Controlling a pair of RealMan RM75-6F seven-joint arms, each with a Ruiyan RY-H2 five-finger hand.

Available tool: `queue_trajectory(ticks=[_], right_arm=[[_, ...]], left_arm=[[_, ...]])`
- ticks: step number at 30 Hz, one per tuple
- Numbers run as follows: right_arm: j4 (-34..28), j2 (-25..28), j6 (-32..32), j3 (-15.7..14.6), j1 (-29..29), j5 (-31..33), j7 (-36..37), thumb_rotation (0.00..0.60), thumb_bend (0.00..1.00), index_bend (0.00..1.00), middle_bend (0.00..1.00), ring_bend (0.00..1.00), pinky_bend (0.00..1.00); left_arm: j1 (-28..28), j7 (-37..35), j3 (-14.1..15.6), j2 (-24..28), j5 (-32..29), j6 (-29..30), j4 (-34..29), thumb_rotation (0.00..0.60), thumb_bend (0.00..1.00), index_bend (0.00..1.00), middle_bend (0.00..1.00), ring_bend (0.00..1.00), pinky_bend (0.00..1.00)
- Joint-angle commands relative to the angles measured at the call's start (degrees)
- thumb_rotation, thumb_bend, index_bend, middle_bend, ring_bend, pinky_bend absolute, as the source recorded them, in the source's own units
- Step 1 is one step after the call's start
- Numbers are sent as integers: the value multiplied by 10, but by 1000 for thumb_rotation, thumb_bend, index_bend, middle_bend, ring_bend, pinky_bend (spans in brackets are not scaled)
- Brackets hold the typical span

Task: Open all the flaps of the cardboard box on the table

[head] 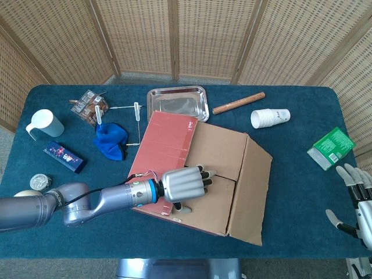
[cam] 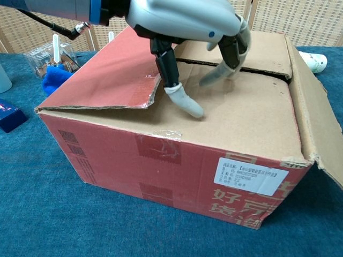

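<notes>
Dark blue felt-like table (head: 290,174) backed by woven wicker screens (head: 174,35), red-and-brown corrugated cardboard box (head: 221,168) mid-table with its right flap dropped open, left hand (head: 185,186) partly curled and empty over the top flaps, right hand (head: 357,203) open at table's edge.

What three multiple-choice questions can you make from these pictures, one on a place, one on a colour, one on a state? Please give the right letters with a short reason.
1. Where is the left hand?
A. over the cardboard box
B. on the metal tray
C. beside the mug

2. What colour is the cloth?
A. red
B. blue
C. yellow

3. How are the right hand's fingers?
A. closed on the paper cups
B. closed on the green packet
C. apart, holding nothing

Answers:
1 A, its fingers reach across the box top.
2 B, it lies blue beside the box.
3 C, it hangs at the table edge, empty.
</notes>
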Motion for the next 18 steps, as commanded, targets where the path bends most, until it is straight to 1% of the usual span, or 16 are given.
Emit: queue_trajectory(ticks=[1,4,8,13,18], right_arm=[[1,0,-1,0,1,1,0,600,239,0,0,0,0],[1,-1,-2,0,1,2,-1,600,239,0,0,0,0],[2,-1,-2,0,1,2,-1,600,240,0,0,0,0],[2,-2,-3,0,1,2,-2,600,239,0,0,0,0],[2,-2,-5,0,2,2,-2,600,241,0,0,0,0]], left_arm=[[0,0,1,-3,1,2,0,311,651,636,311,151,330],[2,-3,3,-3,3,4,3,310,651,718,304,141,323],[4,-6,9,-4,6,4,7,309,651,793,304,139,321],[7,-9,12,-1,9,7,9,313,651,855,309,139,321],[11,-19,7,9,4,15,3,314,650,900,314,139,323]])
